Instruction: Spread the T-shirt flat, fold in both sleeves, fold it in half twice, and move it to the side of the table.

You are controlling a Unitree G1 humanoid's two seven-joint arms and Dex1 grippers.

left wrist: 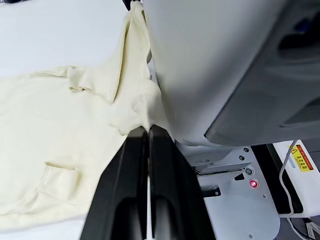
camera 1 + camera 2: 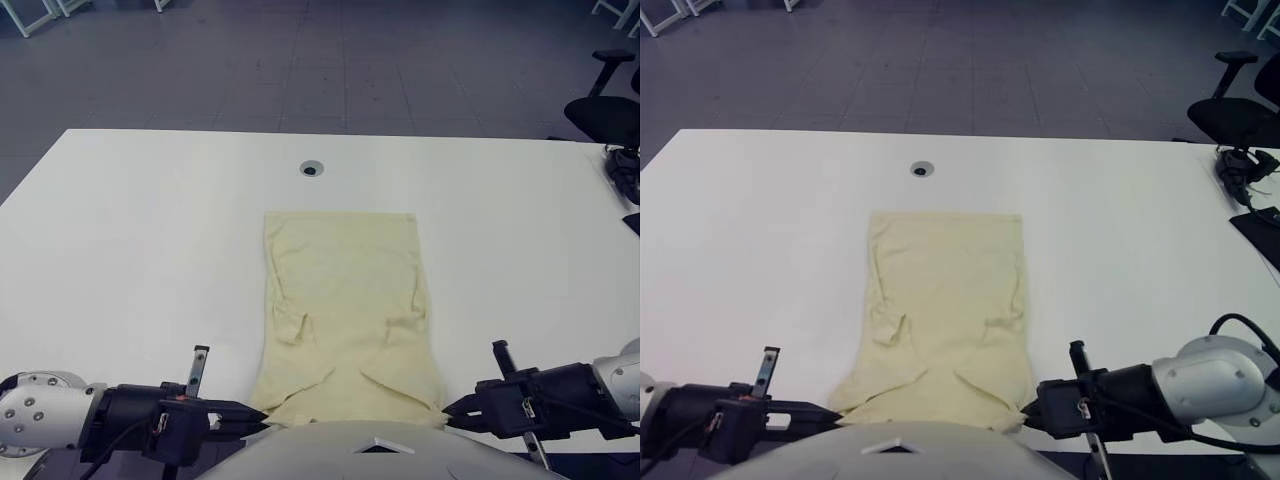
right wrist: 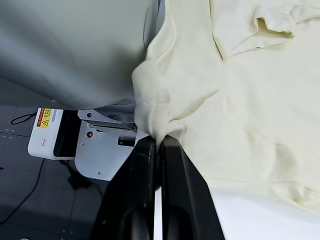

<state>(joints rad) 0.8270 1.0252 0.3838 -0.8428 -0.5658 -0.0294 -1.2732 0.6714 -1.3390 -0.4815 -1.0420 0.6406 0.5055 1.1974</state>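
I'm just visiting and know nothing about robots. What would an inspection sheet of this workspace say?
Surface: white table, round hole near its far edge.
Job's things: pale yellow T-shirt lying lengthwise, sleeves folded in.
Clutter: dark flat object at the table's right edge.
Tools: left tool and right tool each shut on a near corner of the T-shirt.
Cables: black cords beside that object.
Surroundings: grey floor, black office chair.

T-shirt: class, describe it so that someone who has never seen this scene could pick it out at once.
Find the big white table; on its middle, toward the robot's edge, lies the pale yellow T-shirt, sleeves folded in to a long strip. The left gripper and right gripper each pinch a near corner, and it is the only cloth, nearer than the round cable hole.
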